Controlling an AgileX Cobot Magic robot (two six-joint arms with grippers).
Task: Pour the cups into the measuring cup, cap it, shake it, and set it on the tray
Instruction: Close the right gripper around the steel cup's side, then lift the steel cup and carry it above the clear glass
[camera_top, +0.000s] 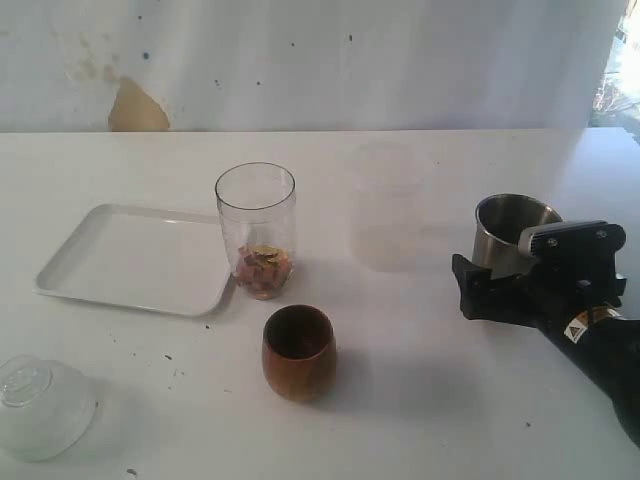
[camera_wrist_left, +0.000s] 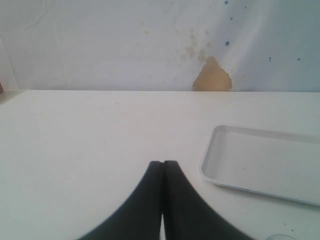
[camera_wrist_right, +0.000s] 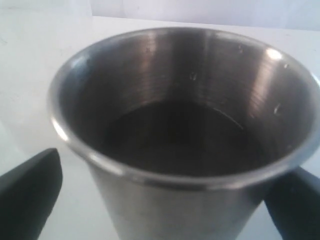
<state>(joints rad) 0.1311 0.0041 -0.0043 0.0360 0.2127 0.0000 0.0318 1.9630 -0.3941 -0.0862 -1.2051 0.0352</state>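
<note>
Steel tumbler (camera_top: 508, 228): upright, right of the measuring cup (camera_top: 256, 225) and well apart from it. Right gripper (camera_wrist_right: 162, 200), the nearer arm, straddles its wall with jaws spread, no grip yet; left gripper (camera_wrist_left: 162, 167) pressed closed on nothing.

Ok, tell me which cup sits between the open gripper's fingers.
The brushed-steel tumbler, flanked by the right gripper and its fingers. The brown wooden cup, the clear measuring cup and the frosted cup all stand clear of it.

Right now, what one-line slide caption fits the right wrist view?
Open right gripper flanking the brushed-steel tumbler on the white table, not yet closed on it.
</note>
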